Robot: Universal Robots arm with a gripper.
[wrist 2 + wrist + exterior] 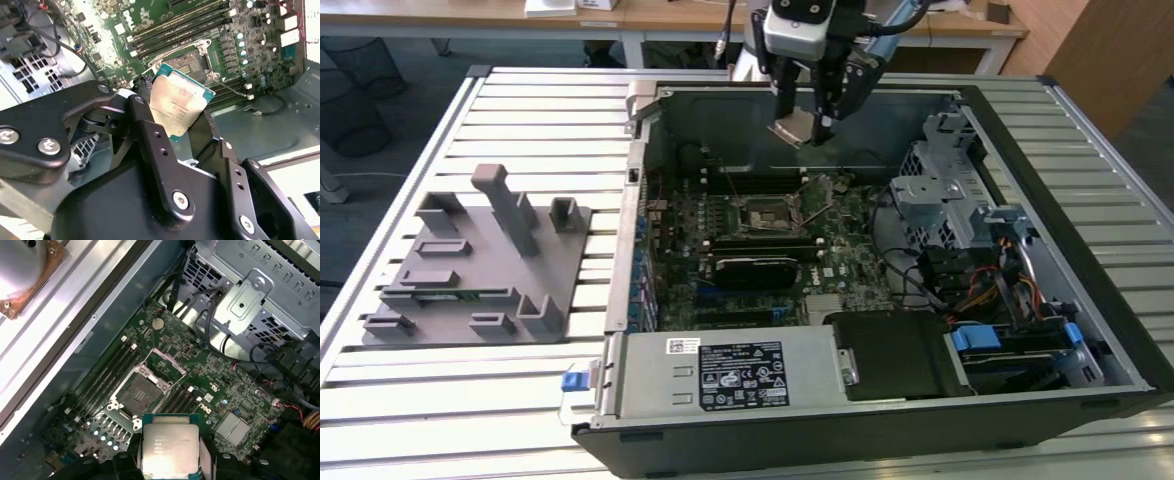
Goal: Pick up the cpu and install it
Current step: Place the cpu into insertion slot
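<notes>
**CPU gripped in the air above the motherboard socket**

The cpu (177, 102) is clamped by two opposite edges between the black fingers (145, 117) of the gripper (175, 122). Its silver metal top and thin green rim face the camera in the second wrist view. It hangs tilted and touches nothing but the fingers.

In the exterior view the cpu (790, 132) is over the far part of the open computer case (854, 440). It is raised well clear of the green motherboard (854, 215) and apart from the socket (767, 212). In the first wrist view the socket (140, 392) is a dark square bed in a metal frame, uncovered, with long memory slots (107, 372) running beside it. There the cpu (167, 445) is seen in front of the board, near the socket but not over its centre.

Inside the case, a silver drive cage (947, 180) stands on the exterior view's right. A metal box with a label (720, 375) fills the near corner.

Outside the case, on the exterior view's left, a grey plastic fixture (467, 270) rests on the slatted table (454, 400), well apart from the gripper.
</notes>
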